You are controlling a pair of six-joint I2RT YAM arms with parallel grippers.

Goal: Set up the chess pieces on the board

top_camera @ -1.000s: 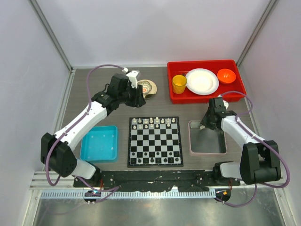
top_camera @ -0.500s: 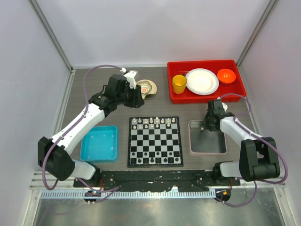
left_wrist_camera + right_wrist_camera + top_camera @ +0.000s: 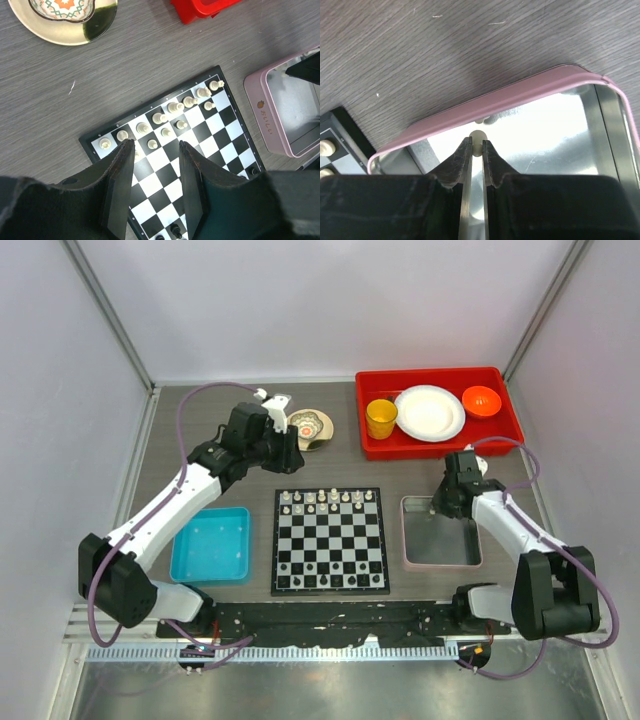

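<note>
The right end effector [image 3: 476, 146] is narrowed on a piece [image 3: 478, 135], pinched only at its very tips, with the rim of the tin [image 3: 510, 97] just beyond; so shallow a hold may squirt it loose on lifting. The left end effector [image 3: 156, 150] hangs part open above the table just behind the board [image 3: 216, 146].

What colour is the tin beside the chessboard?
The tin is pink outside, shiny silver inside; right wrist view shows it best.

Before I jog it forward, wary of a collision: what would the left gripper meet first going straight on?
Probably the cream piece framed between the tips of the open left gripper, on the second row of the board, though depth is unclear.
</note>
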